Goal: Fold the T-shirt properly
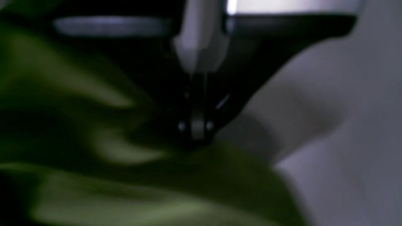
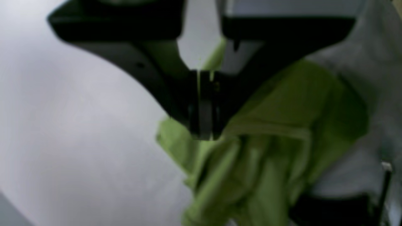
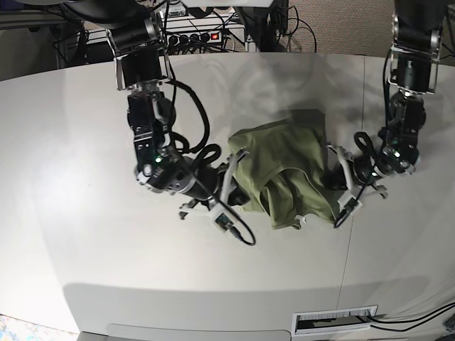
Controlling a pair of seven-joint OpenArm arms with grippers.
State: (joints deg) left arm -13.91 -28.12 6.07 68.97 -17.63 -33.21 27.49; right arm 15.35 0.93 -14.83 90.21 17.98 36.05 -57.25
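The T-shirt [image 3: 288, 170] lies bunched in the middle of the base frame on the white table [image 3: 85, 234], its upper part fairly flat, its lower edge rumpled into loose folds; it is not yet a tidy fold. The right gripper [image 3: 233, 183] sits at the cloth's left edge, pressed together and pinching a bit of T-shirt, green fabric showing between its fingers in the right wrist view [image 2: 204, 125]; the left gripper [image 3: 340, 186] sits at the right edge, also closed, its tips in the air by the cloth [image 1: 196, 131], though blur hides whether it truly pinches it. To do this step well, I judge both arms should move together, keeping the cloth taut between them so the wrinkles pull flat; uneven pulling would skew it.
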